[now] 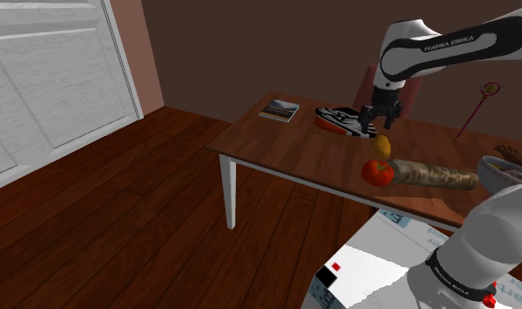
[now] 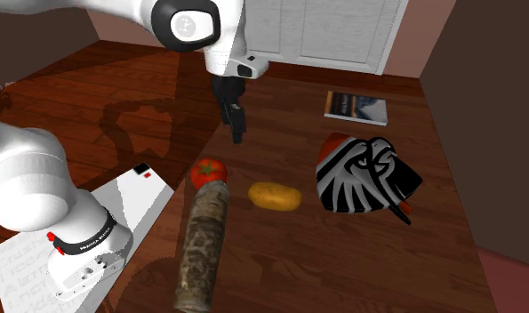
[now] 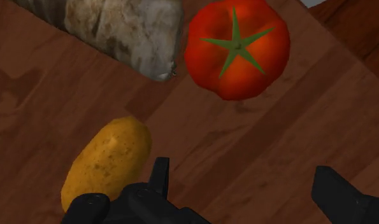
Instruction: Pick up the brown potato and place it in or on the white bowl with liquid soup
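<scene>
Yellow-brown potato (image 2: pixel 274 196), one, lay loose on the wooden table (image 1: pixel 285 145), held by nothing. It sat near a red tomato (image 2: pixel 209 172) and close to the end of a mottled loaf (image 2: pixel 203 244). The gripper (image 2: pixel 236 132) hung above the table, pointing down, its fingers (image 3: pixel 334 191) spread wide and holding nothing. In the wrist view the potato sat off to the side of one finger and not in the gap between them, so the claw probably needed to shift sideways over it before descending. The spread suited the potato's short axis, and a grip across the long axis would likely have slipped. Bowl (image 1: pixel 494 176), one, pale-walled, stood at the far end of the table at the shoulder view's right edge, beyond the loaf and well apart from the potato. Its contents could not be made out from this angle, save something brownish at the rim. The potato was not in it, and the carry would probably have to pass over the loaf. Also listed: a black, white and red patterned object (image 2: pixel 364 173) and a book (image 2: pixel 356 108), both clear of the work.
</scene>
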Motion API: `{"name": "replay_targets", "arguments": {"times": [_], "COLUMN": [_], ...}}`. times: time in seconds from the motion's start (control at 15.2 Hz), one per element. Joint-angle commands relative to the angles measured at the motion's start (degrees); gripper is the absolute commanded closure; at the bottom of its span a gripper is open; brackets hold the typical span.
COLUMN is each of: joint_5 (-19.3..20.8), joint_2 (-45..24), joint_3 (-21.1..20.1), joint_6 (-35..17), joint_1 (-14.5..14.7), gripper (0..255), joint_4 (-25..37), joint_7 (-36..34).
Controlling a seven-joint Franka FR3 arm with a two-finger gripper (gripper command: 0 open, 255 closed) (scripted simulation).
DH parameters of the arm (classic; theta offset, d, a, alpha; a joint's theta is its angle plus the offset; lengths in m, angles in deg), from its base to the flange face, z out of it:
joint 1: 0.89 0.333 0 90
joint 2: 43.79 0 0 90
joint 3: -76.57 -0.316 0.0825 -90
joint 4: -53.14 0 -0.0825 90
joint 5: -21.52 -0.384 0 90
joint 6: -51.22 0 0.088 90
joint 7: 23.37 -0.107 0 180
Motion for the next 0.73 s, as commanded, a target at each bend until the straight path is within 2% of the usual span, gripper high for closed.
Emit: {"name": "replay_targets", "arguments": {"times": [0.0, 0.66], "joint_5": [0.3, -0.6], "joint_2": [-3.6, -18.3], "joint_3": [1.2, 7.5], "joint_6": [-2.5, -13.2], "joint_1": [-1.3, -7.1], "gripper": [0, 0], "joint_4": [1.6, 7.8], "joint_7": [-1.1, -5.3]}}
